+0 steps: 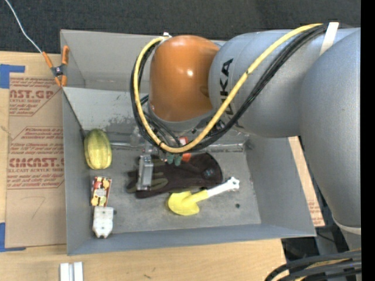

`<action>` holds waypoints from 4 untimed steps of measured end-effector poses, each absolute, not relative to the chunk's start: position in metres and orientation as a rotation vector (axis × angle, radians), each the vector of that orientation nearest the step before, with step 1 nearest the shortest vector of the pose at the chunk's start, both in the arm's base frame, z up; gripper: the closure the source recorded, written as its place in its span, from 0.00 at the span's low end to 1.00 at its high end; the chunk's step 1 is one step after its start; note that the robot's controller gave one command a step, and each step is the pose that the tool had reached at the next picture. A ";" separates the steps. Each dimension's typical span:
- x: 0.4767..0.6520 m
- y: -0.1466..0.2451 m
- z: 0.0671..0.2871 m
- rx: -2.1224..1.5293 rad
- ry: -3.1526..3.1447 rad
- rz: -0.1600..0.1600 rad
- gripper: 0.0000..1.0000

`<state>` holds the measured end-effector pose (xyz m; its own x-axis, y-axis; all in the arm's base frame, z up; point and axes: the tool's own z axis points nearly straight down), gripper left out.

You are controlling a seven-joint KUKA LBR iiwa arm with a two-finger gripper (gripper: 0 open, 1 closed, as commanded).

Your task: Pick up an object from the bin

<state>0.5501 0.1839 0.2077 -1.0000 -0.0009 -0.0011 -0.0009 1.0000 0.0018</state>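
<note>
Camera view, pincer over dark glove, perhaps, long axis left-right

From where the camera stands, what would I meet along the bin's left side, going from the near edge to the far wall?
small white block → red-and-white packet → ribbed yellow-green gourd

one gourd, one cloth, one scoop, two small toys.
</note>
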 end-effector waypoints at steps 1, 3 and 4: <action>0.550 0.184 0.208 -0.002 3.141 0.003 0.00; 0.564 0.143 0.091 0.252 3.130 0.005 1.00; 0.564 0.143 0.091 0.253 3.130 0.006 1.00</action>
<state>0.5644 0.1430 0.0915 -0.9870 0.1607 -0.0009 0.1607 0.9870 0.0037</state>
